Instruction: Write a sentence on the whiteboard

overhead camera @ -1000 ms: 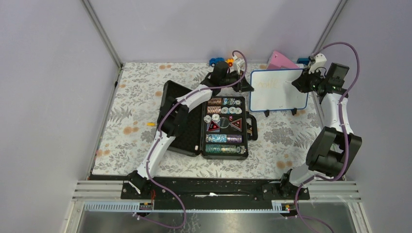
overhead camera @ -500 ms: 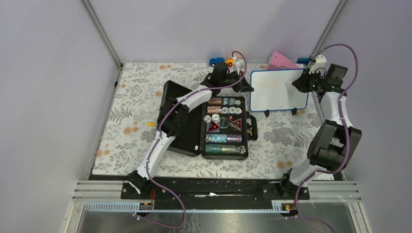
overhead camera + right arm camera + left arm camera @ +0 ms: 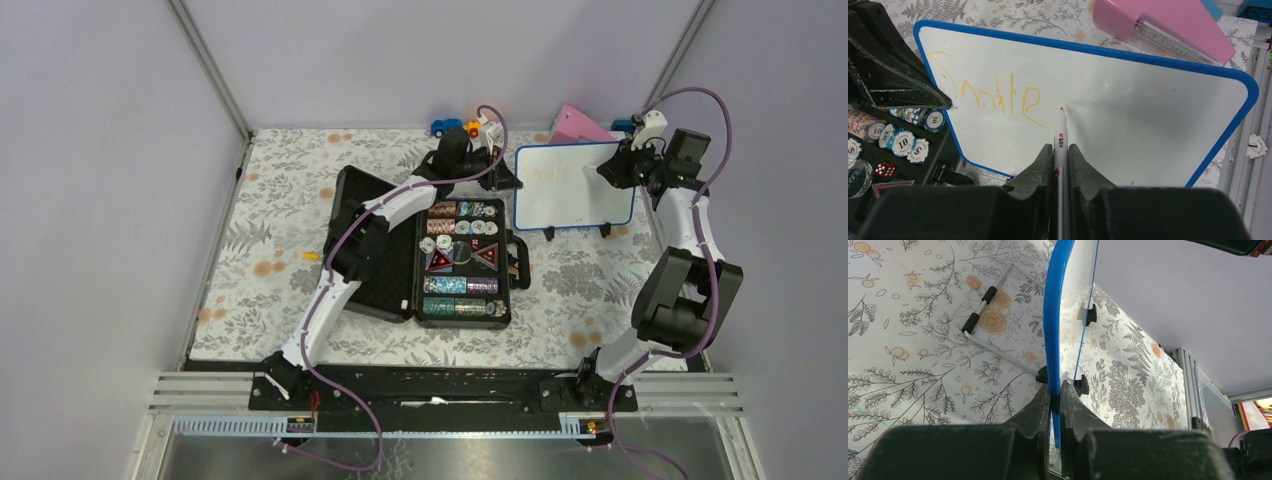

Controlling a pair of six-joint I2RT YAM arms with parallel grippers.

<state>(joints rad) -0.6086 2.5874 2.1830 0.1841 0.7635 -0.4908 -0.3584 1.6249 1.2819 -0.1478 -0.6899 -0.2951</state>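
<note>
The whiteboard (image 3: 575,190) stands upright on black feet at the back right of the table, white with a blue frame. My left gripper (image 3: 512,180) is shut on its left edge; the left wrist view shows the blue frame (image 3: 1055,315) pinched between the jaws. My right gripper (image 3: 612,172) is shut on a white marker (image 3: 1060,140) whose orange tip points at the board (image 3: 1148,100), just right of the writing. The sentence (image 3: 993,97) reads "Smile" in thin yellow-orange strokes on the board's left half.
An open black case (image 3: 440,250) with poker chips lies in the middle, left of the board. A pink wedge (image 3: 578,126) sits behind the board. Small toys (image 3: 455,126) stand at the back edge. A loose chip (image 3: 1257,146) lies to the right.
My right gripper has moved slightly to the left along the board with the marker. The left gripper and the board have stayed put.
</note>
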